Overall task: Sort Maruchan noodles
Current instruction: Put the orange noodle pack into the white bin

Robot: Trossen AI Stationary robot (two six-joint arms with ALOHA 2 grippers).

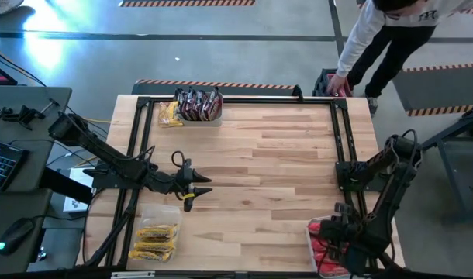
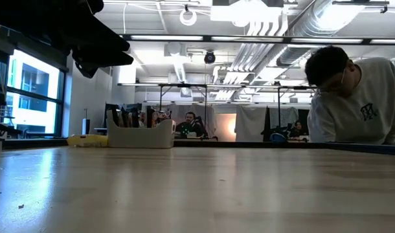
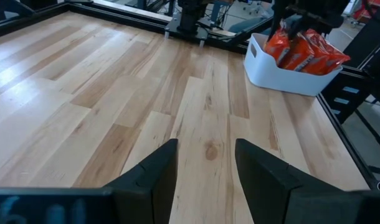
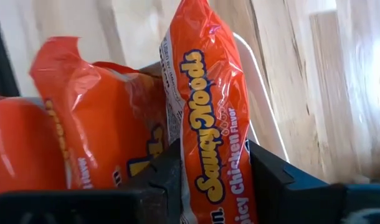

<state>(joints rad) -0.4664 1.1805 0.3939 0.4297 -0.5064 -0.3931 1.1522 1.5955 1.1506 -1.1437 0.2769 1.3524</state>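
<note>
An orange noodle packet is pinched by the right gripper over the white bin at the counter's near right corner. The left gripper's fingers are spread, empty.

Light wood table, black-framed edges, three bins on it: far, near-left, near-right

overhead cam straight down, low cam level across table, wrist cams close.
</note>
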